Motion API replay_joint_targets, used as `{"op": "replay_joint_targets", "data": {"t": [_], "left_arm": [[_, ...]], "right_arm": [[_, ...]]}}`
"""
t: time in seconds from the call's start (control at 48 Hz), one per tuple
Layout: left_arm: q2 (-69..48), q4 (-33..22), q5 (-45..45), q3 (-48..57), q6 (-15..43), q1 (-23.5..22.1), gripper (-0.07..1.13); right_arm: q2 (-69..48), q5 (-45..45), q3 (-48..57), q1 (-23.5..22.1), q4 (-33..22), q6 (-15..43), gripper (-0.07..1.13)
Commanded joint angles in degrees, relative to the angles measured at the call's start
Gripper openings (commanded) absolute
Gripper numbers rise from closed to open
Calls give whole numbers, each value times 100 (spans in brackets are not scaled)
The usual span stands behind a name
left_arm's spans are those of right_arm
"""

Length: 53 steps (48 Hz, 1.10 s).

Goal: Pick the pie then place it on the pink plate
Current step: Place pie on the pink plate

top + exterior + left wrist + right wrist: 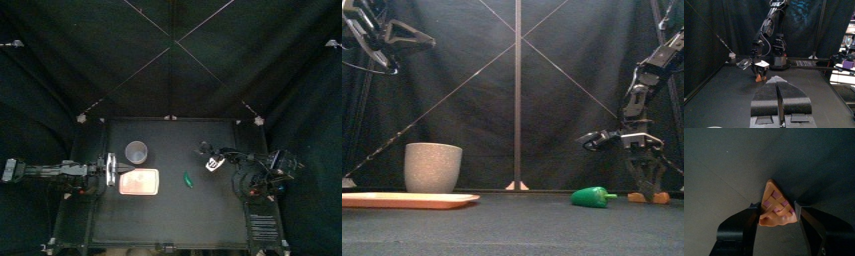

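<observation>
The pie point(775, 208), an orange lattice-topped wedge, lies on the black table between the jaws of my right gripper point(776, 214), which press against both of its sides. From the front, the right gripper point(648, 190) reaches down to the tabletop at the far right, with the orange pie point(660, 197) showing at its tips. The pink plate point(140, 181) lies left of centre, well apart from the pie. My left gripper point(777, 95) is shut and holds nothing; it rests at the table's left edge point(110, 170) beside the plate.
A tall grey speckled cup point(136, 151) stands just behind the plate. A small green toy point(589, 197) lies on the table between the plate and the right gripper.
</observation>
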Motion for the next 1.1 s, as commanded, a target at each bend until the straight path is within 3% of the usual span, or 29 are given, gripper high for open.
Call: {"op": "replay_joint_targets", "data": {"t": [0.021,0.25,0.542,0.812,1.104], "left_arm": [[35,-9,-53,-88,0,9,1],[35,-9,-44,-79,0,9,1],[35,0,-44,-79,9,18,1],[26,0,-44,-70,18,149,1],[26,9,-44,-53,18,202,1]], "right_arm": [[-62,-9,-114,9,-18,-18,66],[-132,-9,-378,255,0,-18,61],[62,-422,-1811,1661,35,-26,61],[1397,-791,-3428,2874,255,-18,61],[2646,-853,-4843,3199,97,-18,62]]}}
